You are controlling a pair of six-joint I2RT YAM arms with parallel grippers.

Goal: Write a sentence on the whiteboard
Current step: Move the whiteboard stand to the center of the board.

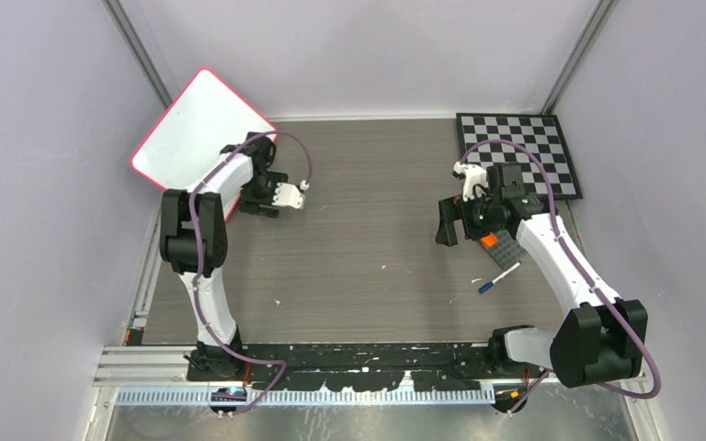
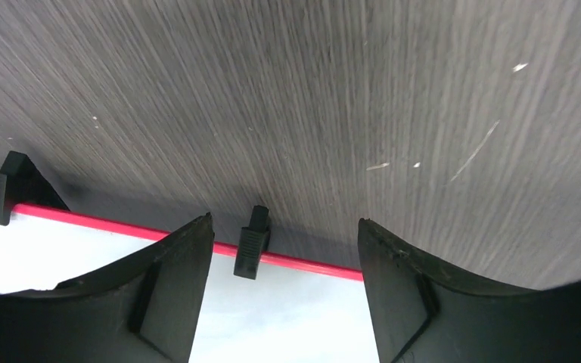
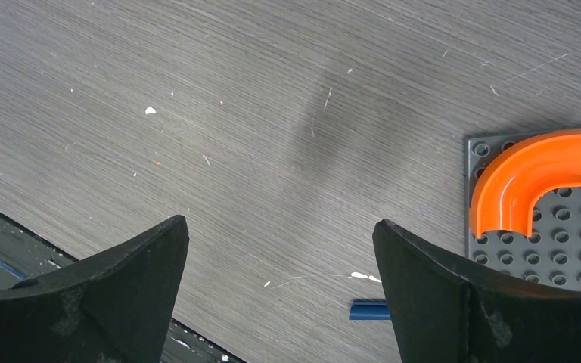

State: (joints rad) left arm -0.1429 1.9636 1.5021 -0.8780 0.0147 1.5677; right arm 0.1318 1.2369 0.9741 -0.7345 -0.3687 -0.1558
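The whiteboard (image 1: 193, 129), white with a red-pink rim, lies tilted at the table's far left, partly off its edge. No writing shows on it. In the left wrist view its rim (image 2: 310, 265) carries two black clips (image 2: 250, 243). My left gripper (image 1: 256, 200) is open and empty over the board's right edge, one clip between its fingers. A blue-capped marker (image 1: 499, 277) lies on the table at the right. My right gripper (image 1: 448, 223) is open and empty above bare table (image 3: 280, 223). The marker's blue cap (image 3: 368, 309) shows beside its right finger.
A black-and-white checkerboard (image 1: 519, 152) lies at the far right. A grey studded baseplate (image 1: 506, 246) with an orange curved piece (image 3: 526, 178) sits under the right arm, close to the marker. Grey walls enclose the table on three sides.
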